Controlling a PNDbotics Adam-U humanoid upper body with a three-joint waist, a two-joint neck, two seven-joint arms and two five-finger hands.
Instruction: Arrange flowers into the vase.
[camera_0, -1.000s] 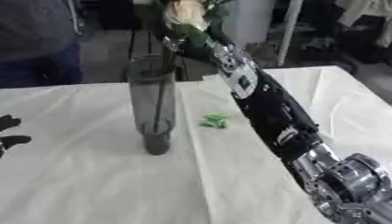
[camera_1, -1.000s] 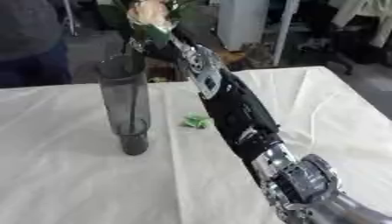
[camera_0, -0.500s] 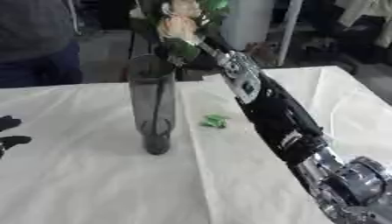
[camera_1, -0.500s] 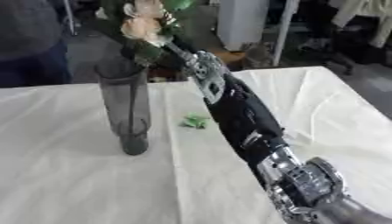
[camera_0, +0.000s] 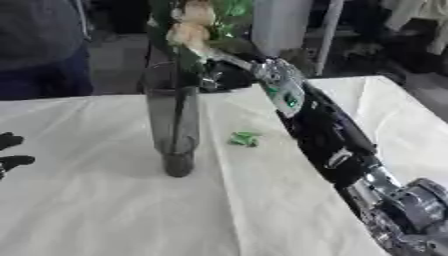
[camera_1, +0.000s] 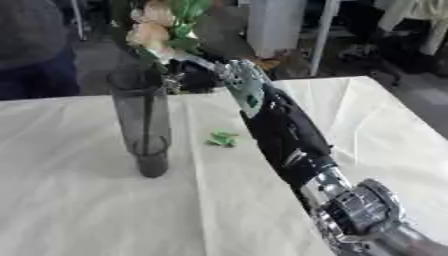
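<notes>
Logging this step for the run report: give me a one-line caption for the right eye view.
Right hand lets go of cream flowers standing in the tall dark vase; a green scrap lies on the tablecloth.

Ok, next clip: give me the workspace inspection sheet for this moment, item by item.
Surface: table under a creased white cloth.
Job's things: dark see-through vase stands upright; flowers, pale blooms with green leaves, are over its mouth, a stem visible inside.
Clutter: small green scrap lies on the cloth right of the vase.
Hands: right hand is open beside the flowers by the vase rim; left hand shows only dark fingers at the left edge, holding nothing.
Cables: nothing seen.
Surroundings: a person stands beyond the far left edge; furniture behind.
</notes>
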